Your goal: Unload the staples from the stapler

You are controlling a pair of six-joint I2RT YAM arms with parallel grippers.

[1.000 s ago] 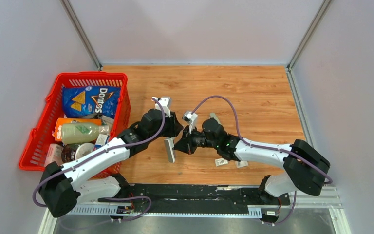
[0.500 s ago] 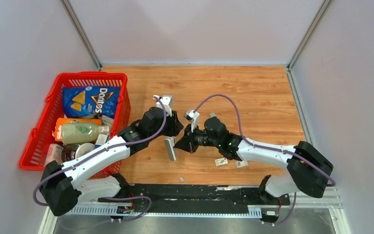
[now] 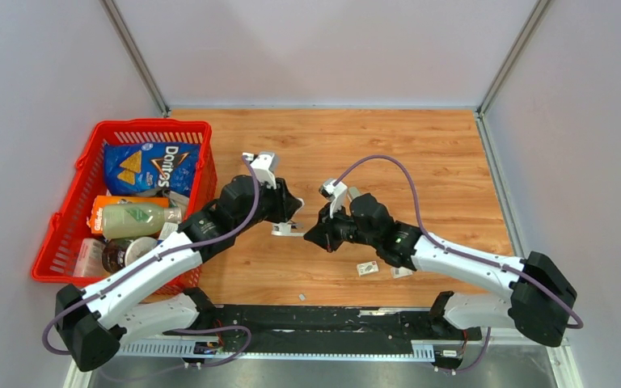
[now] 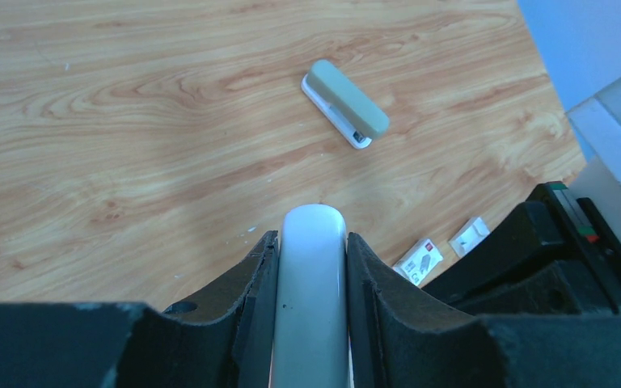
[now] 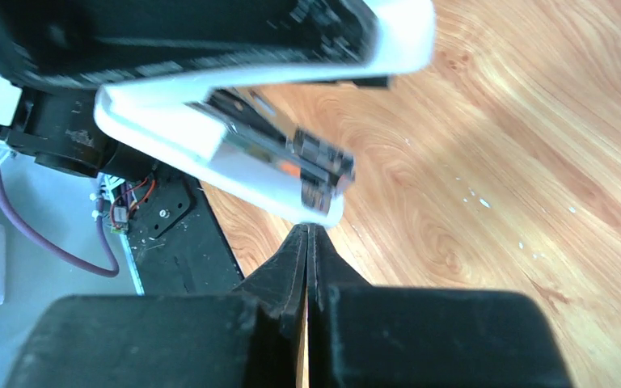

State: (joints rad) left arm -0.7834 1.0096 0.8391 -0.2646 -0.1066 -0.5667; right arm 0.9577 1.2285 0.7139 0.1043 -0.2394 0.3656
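Left hand (image 4: 310, 242) clamps with jaws about a quarter open; right hand (image 5: 306, 242) is pinched fully closed.

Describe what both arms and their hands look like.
The left arm and right arm: white shells between bulky black joints, each with a looping purple cable. The left hand and right hand: matte black wedge-shaped fingers, white camera bracket behind. Tiny green lights dot the right wrist.

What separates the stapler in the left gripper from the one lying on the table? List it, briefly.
The held stapler hangs clamped in the left gripper; the table stapler lies free. The held stapler is hinged open, its magazine exposed; the table stapler is closed. The held stapler looks white; the table stapler has a grey-green top. Both are small staplers.
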